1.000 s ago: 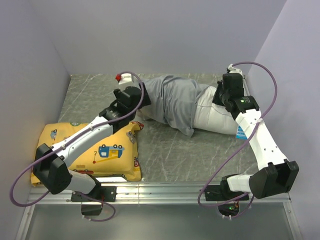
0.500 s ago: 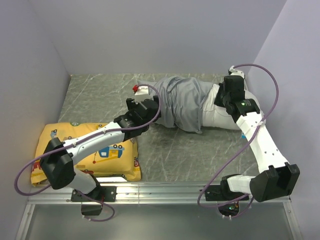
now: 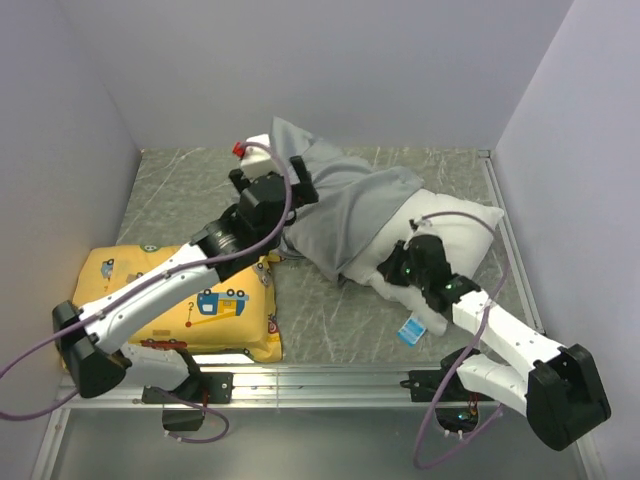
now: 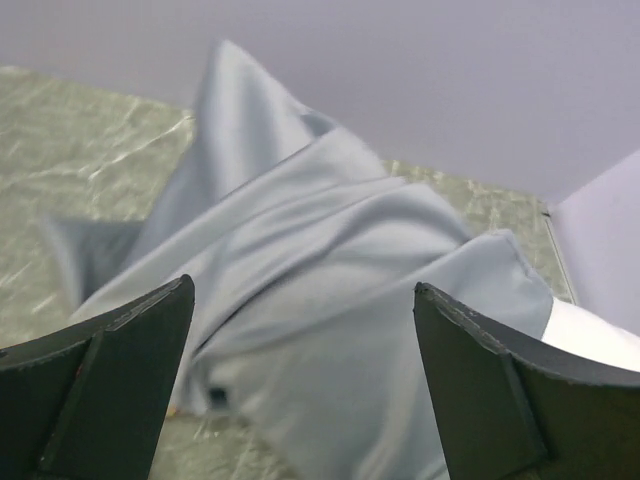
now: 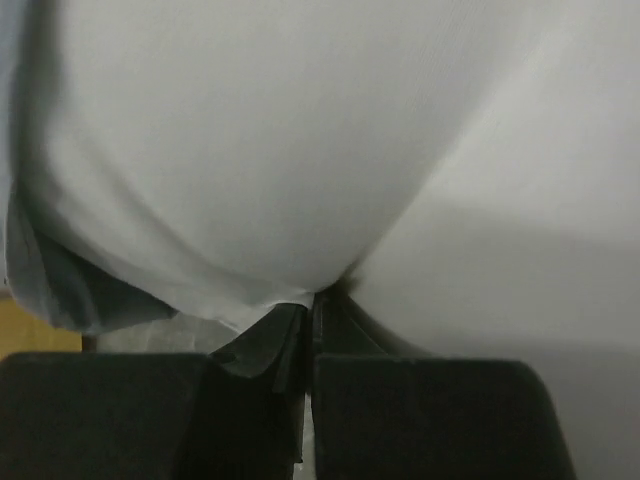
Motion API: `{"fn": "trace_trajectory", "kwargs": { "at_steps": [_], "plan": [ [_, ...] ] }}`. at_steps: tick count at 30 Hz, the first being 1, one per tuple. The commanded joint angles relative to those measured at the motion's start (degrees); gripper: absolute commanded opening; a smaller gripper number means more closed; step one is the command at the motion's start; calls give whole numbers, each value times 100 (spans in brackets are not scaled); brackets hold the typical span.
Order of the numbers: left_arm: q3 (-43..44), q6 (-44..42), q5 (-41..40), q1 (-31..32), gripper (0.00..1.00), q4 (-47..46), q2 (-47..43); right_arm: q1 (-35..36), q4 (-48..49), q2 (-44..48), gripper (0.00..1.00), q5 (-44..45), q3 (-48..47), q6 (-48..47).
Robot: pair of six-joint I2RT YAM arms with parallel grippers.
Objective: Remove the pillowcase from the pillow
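The grey pillowcase (image 3: 345,205) lies bunched over the left end of the white pillow (image 3: 460,230), with one corner peaked up toward the back wall. The pillow's right half is bare, and its blue-and-white tag (image 3: 410,331) lies on the table in front. My left gripper (image 3: 290,188) is open beside the pillowcase's left edge. In the left wrist view its fingers stand wide apart (image 4: 302,286) with the grey cloth (image 4: 330,290) ahead of them, not pinched. My right gripper (image 3: 400,268) is shut on the pillow's near edge, with white fabric (image 5: 280,150) caught between its fingers (image 5: 312,298).
A yellow cartoon-vehicle print pillow (image 3: 170,300) lies at the front left under my left arm. Grey walls close the back, left and right. The marbled table surface (image 3: 330,310) shows between the two arms.
My right arm swung from the far right to the near side, dragging the pillow's edge forward. My left gripper rose and the pillowcase now peaks up at the back.
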State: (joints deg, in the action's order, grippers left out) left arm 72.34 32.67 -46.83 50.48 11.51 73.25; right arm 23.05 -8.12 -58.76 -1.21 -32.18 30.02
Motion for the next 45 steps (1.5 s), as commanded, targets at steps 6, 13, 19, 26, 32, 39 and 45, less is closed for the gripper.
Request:
{"fn": "trace_trajectory", "kwargs": {
  "at_steps": [6, 13, 19, 26, 32, 39, 45],
  "plan": [
    [2544, -1472, 1747, -56, 97, 817, 2575, 648, 2120, -486, 0, -529, 1521, 1357],
    [3164, -1649, 2686, -161, 98, 889, 3459, 683, 2517, -988, 0, -433, 1786, 1357],
    [3629, -1825, 2356, -293, 95, 871, 3977, 692, 2640, -1181, 0, -441, 1786, 1357],
    [3621, -1957, 3587, -714, 94, 203, 4065, 683, 2631, -1234, 0, -380, 1777, 1331],
    [3753, -2177, 4788, -750, 96, 186, 4267, 683, 2544, -1173, 0, -292, 1751, 1296],
    [3972, -2203, 4187, -759, 34, 308, 4522, 684, 2543, -1146, 0, -239, 1777, 1305],
    [4569, -1598, 3243, -1434, 0, 703, 4646, 692, 2517, -1067, 0, -195, 1812, 1375]
  ]
}}
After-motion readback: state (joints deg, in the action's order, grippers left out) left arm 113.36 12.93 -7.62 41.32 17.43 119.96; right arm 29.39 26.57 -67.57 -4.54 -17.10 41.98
